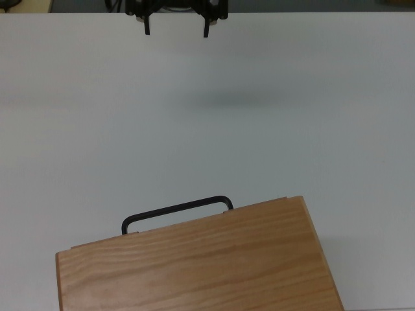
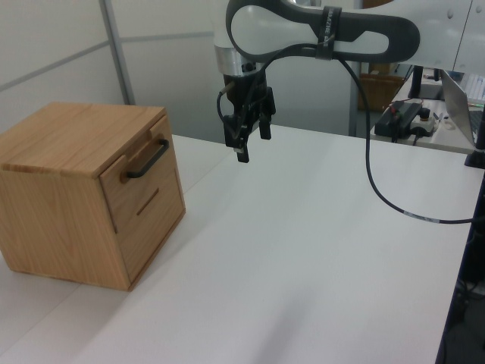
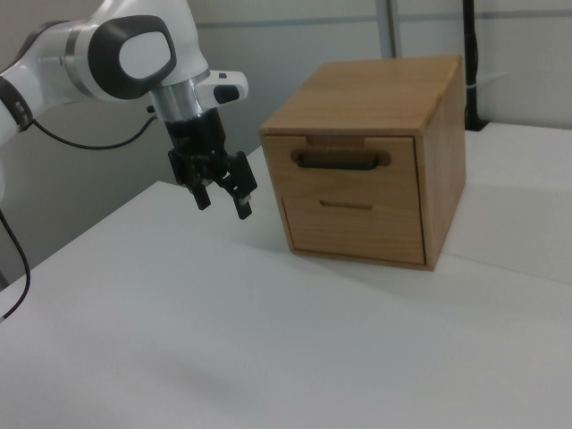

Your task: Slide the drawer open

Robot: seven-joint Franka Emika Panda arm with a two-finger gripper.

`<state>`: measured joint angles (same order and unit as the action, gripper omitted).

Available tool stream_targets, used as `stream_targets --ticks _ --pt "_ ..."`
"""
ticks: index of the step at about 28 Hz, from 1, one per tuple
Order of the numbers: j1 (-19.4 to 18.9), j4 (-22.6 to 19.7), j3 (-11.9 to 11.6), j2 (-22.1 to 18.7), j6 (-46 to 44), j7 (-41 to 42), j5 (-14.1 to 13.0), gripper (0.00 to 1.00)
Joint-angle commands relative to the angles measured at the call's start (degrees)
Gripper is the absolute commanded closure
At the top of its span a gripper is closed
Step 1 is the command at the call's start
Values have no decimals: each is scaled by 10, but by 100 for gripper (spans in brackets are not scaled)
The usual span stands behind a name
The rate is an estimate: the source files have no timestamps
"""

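Hand: the black two-finger hand (image 3: pixel 220 192) hangs released, grasping nothing, above the white table (image 2: pixel 303 250), well apart from the cabinet.
Drawer: the light oak drawer (image 3: pixel 355 164) with thin black bar handle (image 3: pixel 338 161) sits shut, uppermost in the wooden box cabinet (image 2: pixel 72 197).
Risk: a skewed pull could drag the unanchored cabinet; fingers may slip off the handle.
Room: pale wall panels, cables behind.

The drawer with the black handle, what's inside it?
You can't see inside. The drawer is shut, so only its wooden front and black handle show. The fingers hang open in the air, not touching it.
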<state>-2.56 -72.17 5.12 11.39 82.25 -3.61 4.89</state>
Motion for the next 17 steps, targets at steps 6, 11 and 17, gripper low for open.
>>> stream_targets --ticks 6,11,17 --pt "-3 -3 -1 -10 15 -2 30 0" --pt "-3 -3 -6 -13 13 -37 30 0" --pt "10 -4 -5 -21 13 -110 42 0"
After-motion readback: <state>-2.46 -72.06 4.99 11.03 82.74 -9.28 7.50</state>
